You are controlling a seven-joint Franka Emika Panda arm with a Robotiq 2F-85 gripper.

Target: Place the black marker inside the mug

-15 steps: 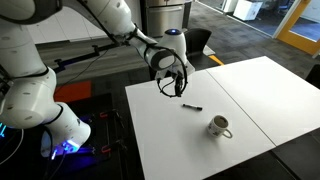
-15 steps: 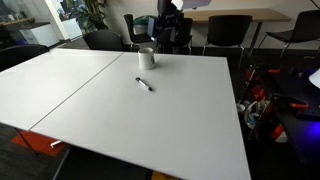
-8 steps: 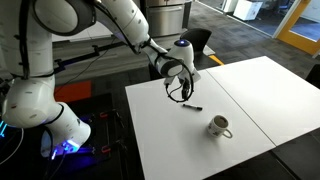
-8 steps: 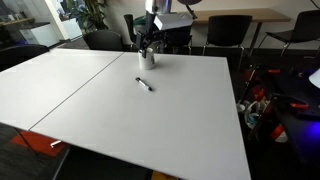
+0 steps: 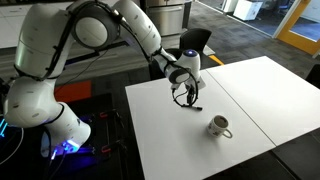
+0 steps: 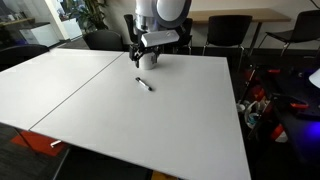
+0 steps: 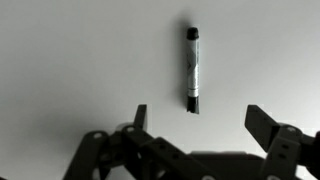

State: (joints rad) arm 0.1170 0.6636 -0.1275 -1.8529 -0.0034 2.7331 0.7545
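Note:
The black marker (image 7: 192, 68) lies flat on the white table, and shows in both exterior views (image 5: 192, 107) (image 6: 145, 84). The light grey-beige mug (image 5: 219, 126) stands upright on the table a short way from the marker. It is partly hidden behind my arm in the exterior view from across the table. My gripper (image 5: 186, 96) hangs well above the table, over the marker, open and empty. In the wrist view my gripper (image 7: 200, 122) has its jaws wide apart, with the marker's near end just beyond the gap between them.
The white table (image 5: 250, 90) has a seam down its middle. Black office chairs (image 6: 225, 32) stand along its far edge. My robot base and cables (image 5: 60, 130) sit on a raised black stand beside the table, with more gear on the floor (image 6: 285, 105).
My arm has swung out over the table and come down toward the marker. The marker and mug have not moved.

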